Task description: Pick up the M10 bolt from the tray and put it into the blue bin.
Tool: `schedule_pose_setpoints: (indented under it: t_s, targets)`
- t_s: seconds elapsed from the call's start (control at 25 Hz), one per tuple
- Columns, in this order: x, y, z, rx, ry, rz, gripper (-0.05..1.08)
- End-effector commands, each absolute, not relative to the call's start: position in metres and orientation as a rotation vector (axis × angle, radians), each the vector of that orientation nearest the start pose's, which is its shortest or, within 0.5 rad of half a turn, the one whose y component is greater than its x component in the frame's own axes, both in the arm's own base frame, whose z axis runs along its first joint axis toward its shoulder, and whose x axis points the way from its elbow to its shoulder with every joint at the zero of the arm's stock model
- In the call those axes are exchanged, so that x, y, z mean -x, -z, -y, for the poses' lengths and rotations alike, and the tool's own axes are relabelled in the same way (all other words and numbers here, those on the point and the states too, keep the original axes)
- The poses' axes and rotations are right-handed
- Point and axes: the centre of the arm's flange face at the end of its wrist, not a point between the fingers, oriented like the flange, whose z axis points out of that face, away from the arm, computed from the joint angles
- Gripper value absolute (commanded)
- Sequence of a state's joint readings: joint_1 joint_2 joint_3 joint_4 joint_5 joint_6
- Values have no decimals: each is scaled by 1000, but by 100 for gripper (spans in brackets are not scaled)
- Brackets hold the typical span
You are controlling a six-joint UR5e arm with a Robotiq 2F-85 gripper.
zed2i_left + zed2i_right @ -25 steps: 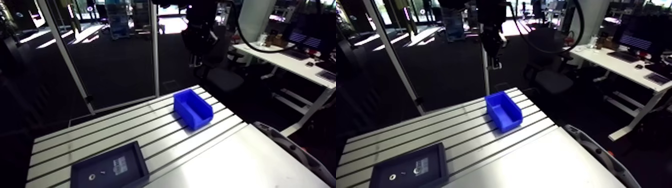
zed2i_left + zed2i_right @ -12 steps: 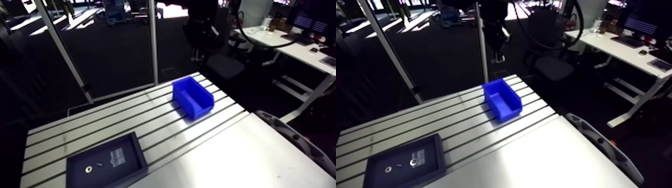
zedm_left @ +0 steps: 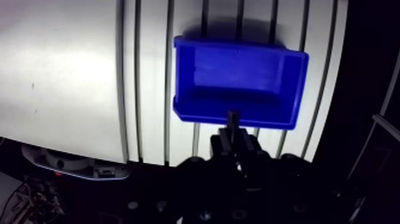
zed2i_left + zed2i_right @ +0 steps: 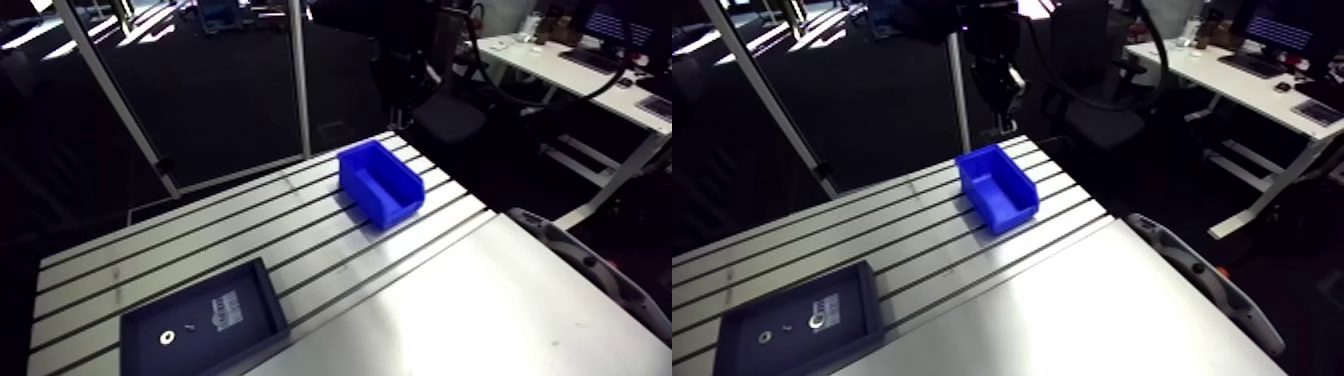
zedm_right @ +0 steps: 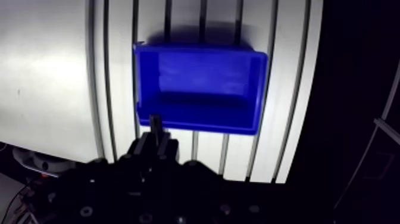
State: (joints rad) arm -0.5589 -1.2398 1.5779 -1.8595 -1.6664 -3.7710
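From left: the dark tray (image 4: 245,330) on the slotted table (image 4: 480,300), the blue bin (image 4: 380,185) well apart from it, and my claw (image 3: 233,136) above the bin's rim, fingers (image 3: 222,142) nearly closed, pinching the M10 bolt (image 3: 232,119) between them.

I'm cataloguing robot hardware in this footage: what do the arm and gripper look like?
The gripper is black: a broad body dotted with small round screw holes, narrowing to two slim fingers. In the arm view the wrist above it shows only as a dark, blocky column; no markings can be made out.
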Motion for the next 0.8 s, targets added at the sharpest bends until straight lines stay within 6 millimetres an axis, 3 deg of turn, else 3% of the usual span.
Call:
schedule_pose_setpoints:
  t_s: [0.04,0.8]
  targets:
    - [572,-310,-211,2214,43,-2078,105]
    - [586,-241,-187,2143,42,-2062,104]
